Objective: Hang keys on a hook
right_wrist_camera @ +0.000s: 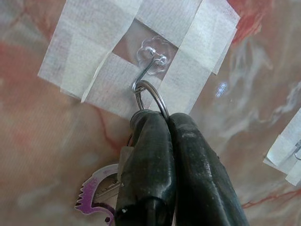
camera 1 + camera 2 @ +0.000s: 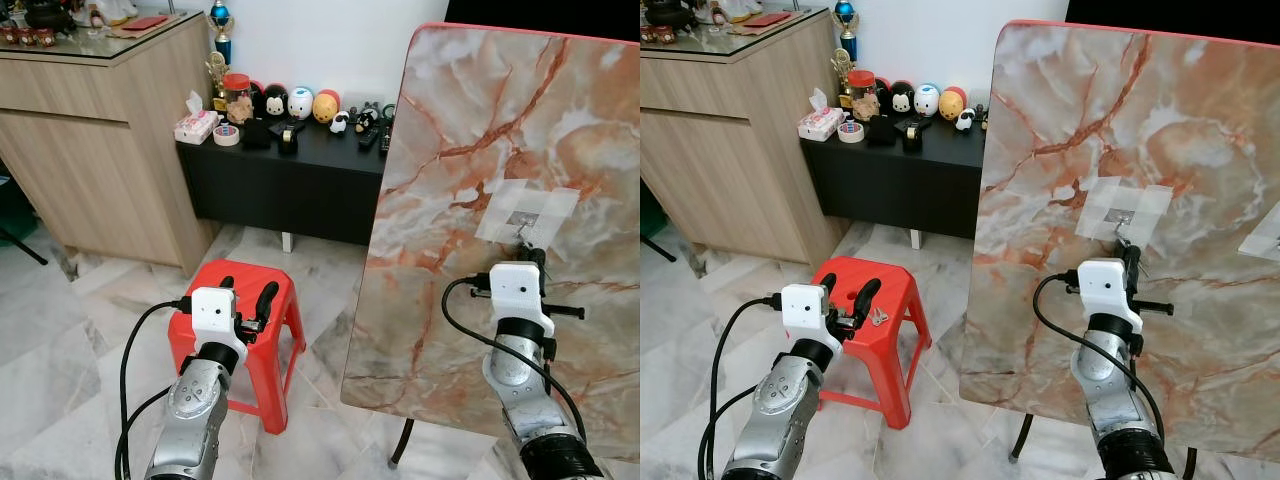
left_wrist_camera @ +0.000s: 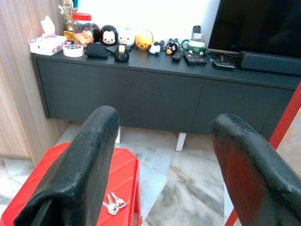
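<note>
Right gripper (image 1: 157,117) pinches the key ring (image 1: 153,96) at the taped hook (image 1: 148,66); left gripper (image 3: 164,155) spread above the red stool (image 3: 124,172)

left gripper (image 2: 246,300): jaws apart | right gripper (image 1: 167,123): jaws clamped, raised

The right gripper (image 1: 160,125) has matt black fingers (image 1: 146,155) with a slightly pebbled, rubbery look, pressed together on a thin bright metal key ring (image 1: 153,94). Just ahead of its tips sits a clear glossy plastic hook (image 1: 151,55) with a metal wire, held by strips of matt white woven-looking tape (image 1: 89,52). Behind them the marble-patterned board (image 2: 480,110) looks smooth with a soft sheen. Below the fingers shows a key (image 1: 96,193) with a purple head (probably a plastic cover).

The left gripper (image 3: 162,165) has the same rough matt black fingers; beneath it the red stool (image 3: 124,174) is glossy ribbed plastic carrying small shiny metal keys (image 3: 113,203).
</note>
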Tool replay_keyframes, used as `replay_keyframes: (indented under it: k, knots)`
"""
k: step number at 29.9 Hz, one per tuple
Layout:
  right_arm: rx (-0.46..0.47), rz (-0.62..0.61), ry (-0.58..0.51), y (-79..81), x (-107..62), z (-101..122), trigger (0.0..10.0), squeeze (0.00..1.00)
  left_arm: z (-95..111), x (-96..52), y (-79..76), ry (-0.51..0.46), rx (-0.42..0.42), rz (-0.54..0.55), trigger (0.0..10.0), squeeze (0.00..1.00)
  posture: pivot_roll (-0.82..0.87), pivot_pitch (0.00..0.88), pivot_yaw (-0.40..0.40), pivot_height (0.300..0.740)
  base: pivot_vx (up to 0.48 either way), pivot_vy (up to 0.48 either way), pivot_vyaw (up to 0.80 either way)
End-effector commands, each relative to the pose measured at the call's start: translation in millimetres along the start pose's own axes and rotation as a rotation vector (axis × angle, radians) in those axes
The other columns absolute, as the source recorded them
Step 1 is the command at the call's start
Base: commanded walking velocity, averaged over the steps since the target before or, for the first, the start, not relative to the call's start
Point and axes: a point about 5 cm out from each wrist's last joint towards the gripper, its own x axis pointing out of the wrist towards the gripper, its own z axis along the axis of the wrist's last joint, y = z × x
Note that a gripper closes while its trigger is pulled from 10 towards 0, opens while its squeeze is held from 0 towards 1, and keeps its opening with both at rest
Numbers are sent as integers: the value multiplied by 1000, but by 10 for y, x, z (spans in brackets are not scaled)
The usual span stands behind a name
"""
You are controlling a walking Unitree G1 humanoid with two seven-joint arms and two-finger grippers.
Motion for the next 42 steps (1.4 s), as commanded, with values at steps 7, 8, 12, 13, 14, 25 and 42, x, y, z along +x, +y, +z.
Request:
replay_keyframes:
  k: [7, 8, 12, 13, 14, 25, 42]
  knots:
    - [-2, 2, -13, -18, 41, 30, 10000, 0, -3, -16, -24, -4, 9, -9, 10000, 0, 57, 8, -74, 740, 0, 0, 0]
    - [4, 3, -12, -17, 40, 31, 10000, 0, -4, -16, -24, -4, 9, -9, 10000, 0, 59, 8, -75, 740, 0, 0, 0]
    - [12, 0, -15, -20, 40, 37, 10000, 98, -17, -19, -11, 2, 10, -4, 10000, 0, 59, 9, -74, 740, 0, 0, 0]
    - [13, 1, -16, -20, 40, 39, 10000, 294, -16, -19, -7, 1, 10, -2, 10000, 0, 59, 9, -74, 740, 0, 0, 0]
    - [14, 1, -16, -20, 40, 39, 10000, 294, -15, -20, -6, 1, 10, -2, 10000, 0, 59, 9, -74, 740, 0, 0, 0]
    - [12, 14, -15, -17, 35, 32, 10000, 992, -14, -15, -13, 1, 5, -1, 10000, 0, 57, 9, -74, 740, 0, 0, 0]
    - [13, 65, -29, 35, 24, 50, 10000, 0, -27, -17, -13, 11, -3, 7, 10000, 0, 55, 9, -76, 740, 0, 0, 0]
